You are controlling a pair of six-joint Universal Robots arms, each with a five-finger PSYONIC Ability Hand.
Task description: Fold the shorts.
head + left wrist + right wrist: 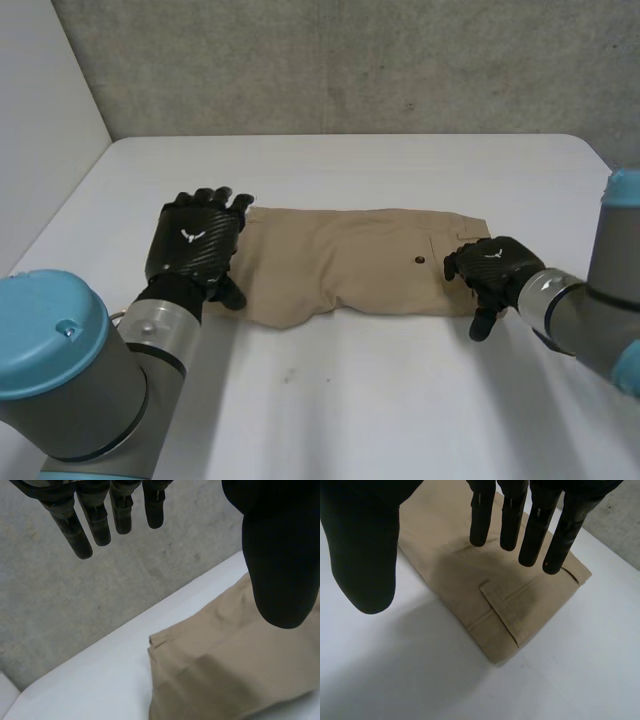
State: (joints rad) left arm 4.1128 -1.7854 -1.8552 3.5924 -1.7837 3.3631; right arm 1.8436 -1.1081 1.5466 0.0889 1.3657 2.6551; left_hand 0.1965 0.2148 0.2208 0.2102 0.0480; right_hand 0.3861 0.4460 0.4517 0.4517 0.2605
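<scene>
So, your tan folded fabric shorts (350, 265) lie mid-frame; black left hand (195, 245) over their left end, black right hand (495, 262) opposite, both straight-fingered, holding nothing.

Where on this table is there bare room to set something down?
Bare: the wide strip of white table between the tan shorts and the concrete wall, and the near middle in front of them. Crowded: the shorts' two ends, under the left hand and right hand.

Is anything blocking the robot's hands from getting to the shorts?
No, nothing visible is in the way. The shorts lie on the table, with the left hand open over one end and the right hand open over the waistband end.
</scene>
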